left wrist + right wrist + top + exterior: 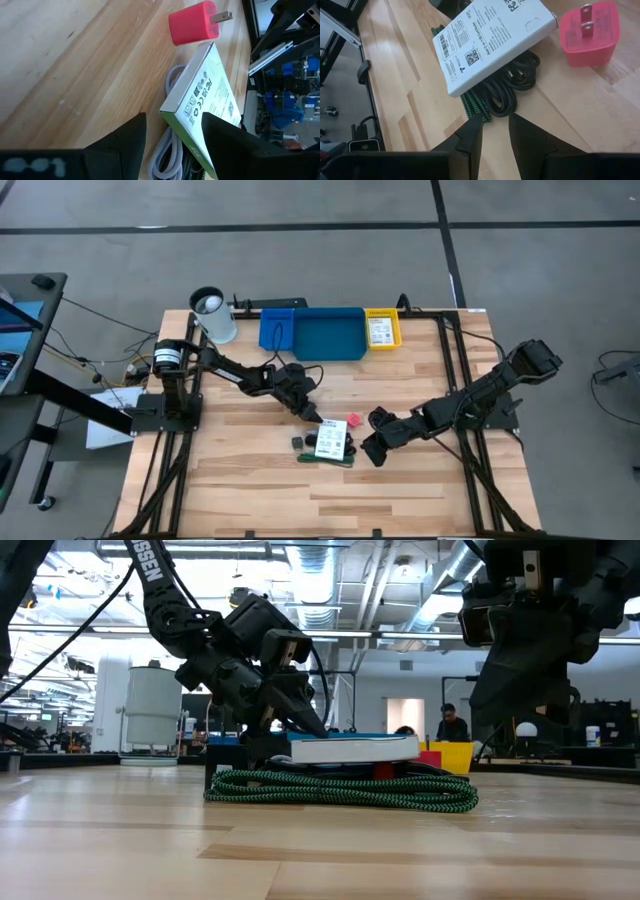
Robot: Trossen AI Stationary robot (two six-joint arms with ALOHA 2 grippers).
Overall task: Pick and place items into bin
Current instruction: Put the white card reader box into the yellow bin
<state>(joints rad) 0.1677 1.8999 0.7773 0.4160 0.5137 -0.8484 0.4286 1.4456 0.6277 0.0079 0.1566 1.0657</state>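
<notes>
A white box with green print [331, 440] lies on coiled cables: a green braided cable [340, 790], a grey cable [172, 150] and a black cable [512, 85]. A pink-red plug cube [353, 420] sits beside the box, toward the far edge, and a small black block [298, 443] sits to its left. My left gripper [312, 415] is open and comes slanting down from the far left; its fingers stand on either side of the box's corner [185, 112]. My right gripper [496, 131] is open, just right of the pile, pointing at the cable coils. My left gripper has the white box's corner [186, 114] between its open fingers, coming slanting down from the far left. I cannot tell whether either finger touches the box, which lies flat on the cable coils.
A blue bin [328, 335] stands at the far edge, with a yellow bin [381, 328] to its right and a white cylindrical cup [213, 315] to its left. Black frame rails [455, 370] run along the table's sides. Bare wood lies toward the near edge.
</notes>
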